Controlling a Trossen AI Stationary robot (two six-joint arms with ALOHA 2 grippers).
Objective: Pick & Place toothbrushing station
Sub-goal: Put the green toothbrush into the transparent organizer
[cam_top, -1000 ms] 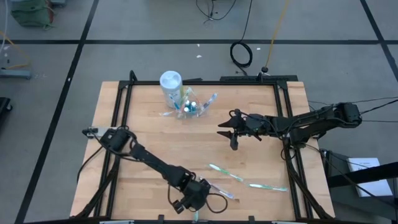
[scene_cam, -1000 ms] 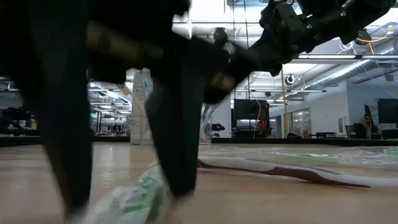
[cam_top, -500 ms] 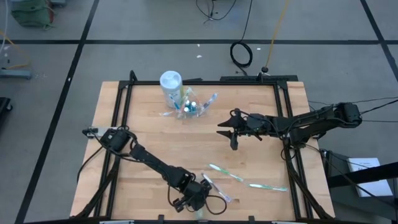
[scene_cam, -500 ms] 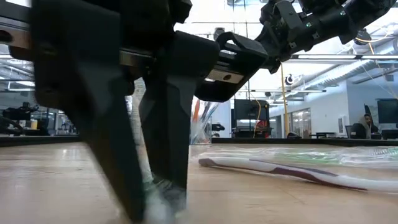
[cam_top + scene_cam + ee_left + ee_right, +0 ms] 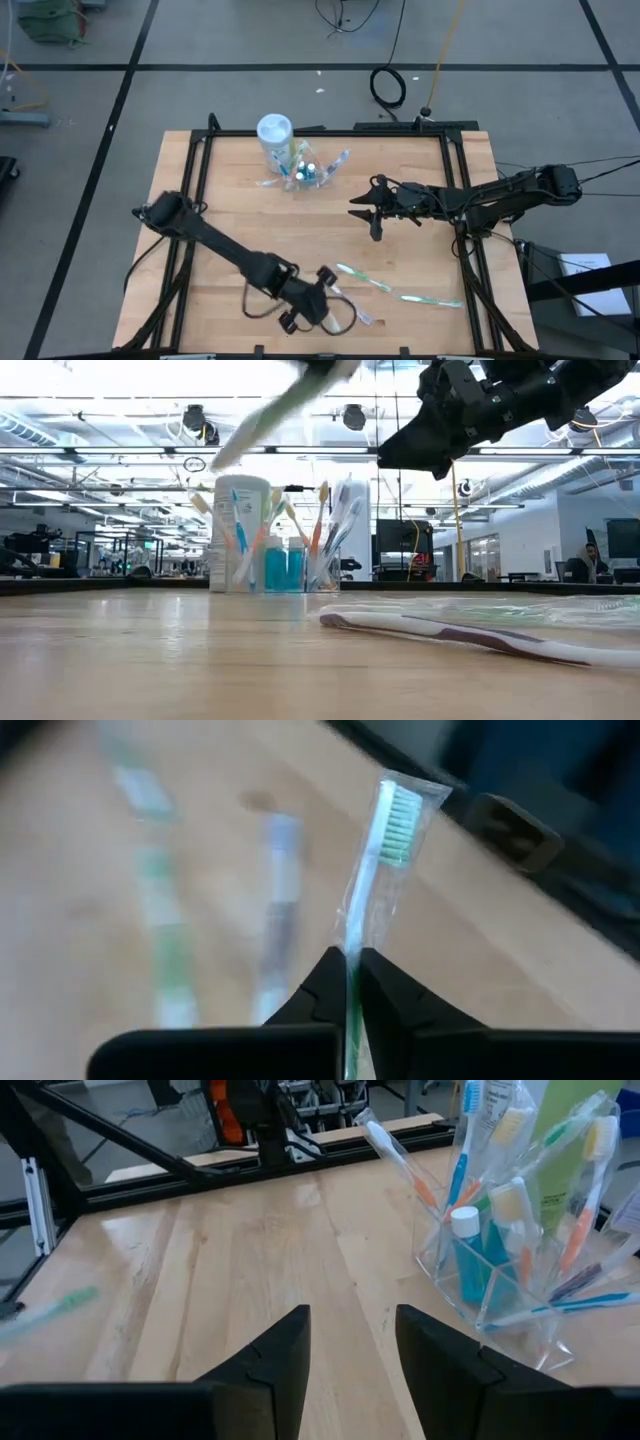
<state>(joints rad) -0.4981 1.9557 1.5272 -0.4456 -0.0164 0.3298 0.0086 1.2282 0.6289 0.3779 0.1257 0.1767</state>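
The left gripper [image 5: 322, 277], near the desk's [image 5: 240, 215] front edge, has its fingers [image 5: 325, 982] clamped on one wrapped green toothbrush [image 5: 383, 830], three more toothbrushes [image 5: 400, 288] lie on the desk, and the right gripper [image 5: 362, 212] hovers with fingers apart near the clear holder [image 5: 520, 1270].

Light wooden tabletop [image 5: 250, 230] w/ black metal frame rails [image 5: 195, 170] round edges. Grey floor, black tape lines [image 5: 120, 100]. Coiled black cable [image 5: 388, 86] on floor behind table. White papers [image 5: 585, 272] at right edge.
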